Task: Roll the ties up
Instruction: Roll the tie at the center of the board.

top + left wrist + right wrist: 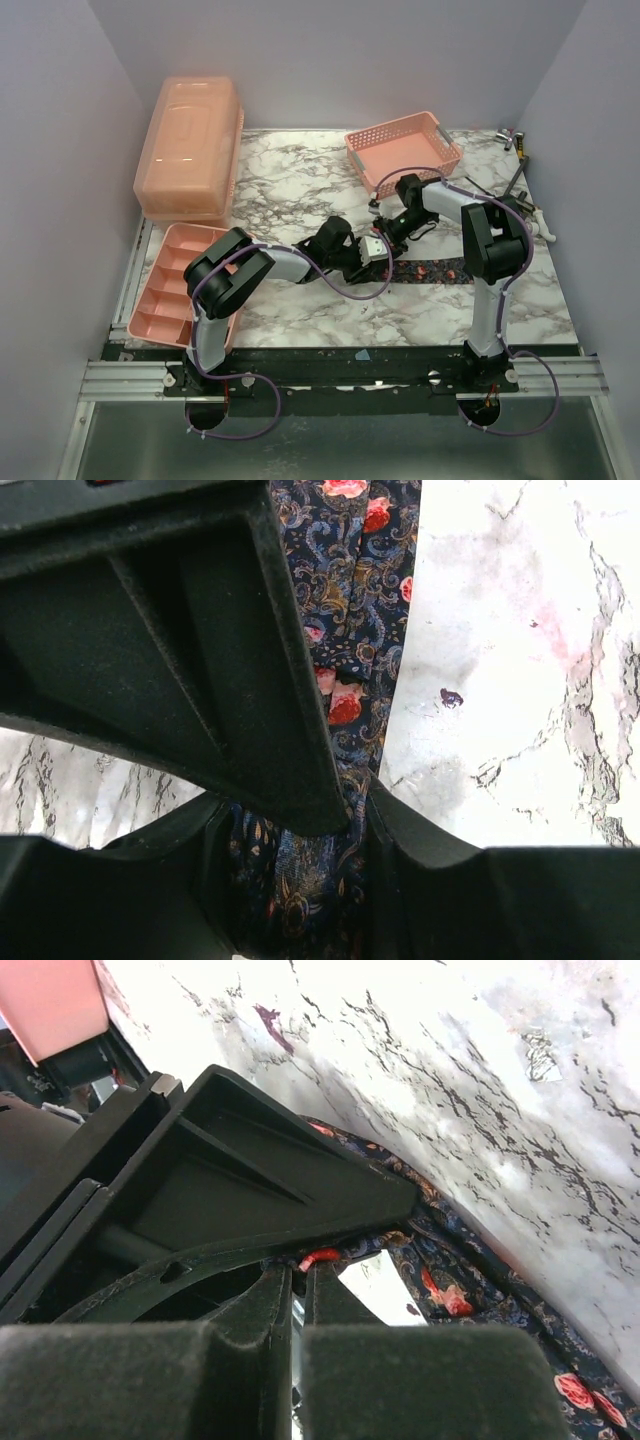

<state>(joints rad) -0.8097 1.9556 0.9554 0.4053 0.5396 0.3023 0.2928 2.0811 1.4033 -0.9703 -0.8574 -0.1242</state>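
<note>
Top external: I find the tie lying flat on the marble table, right of centre. It is a dark strip patterned with red flowers. Its left end runs in under the two grippers, which meet there.

Left wrist view: the left gripper is clamped on the tie. Bunched fabric sits between its black fingers, and the rest of the strip runs away from them across the marble.

Right wrist view: the right gripper has its jaws pressed together, tips down at the edge of the fabric. A red scrap shows at the tips. I cannot tell whether it is pinched cloth. The left gripper's finger lies close alongside.

Surroundings, from above: a pink mesh basket stands behind the grippers, and a pink lidded box sits at the far left. A pink divided tray lies at the near left. Small tools lie at the far right edge.
</note>
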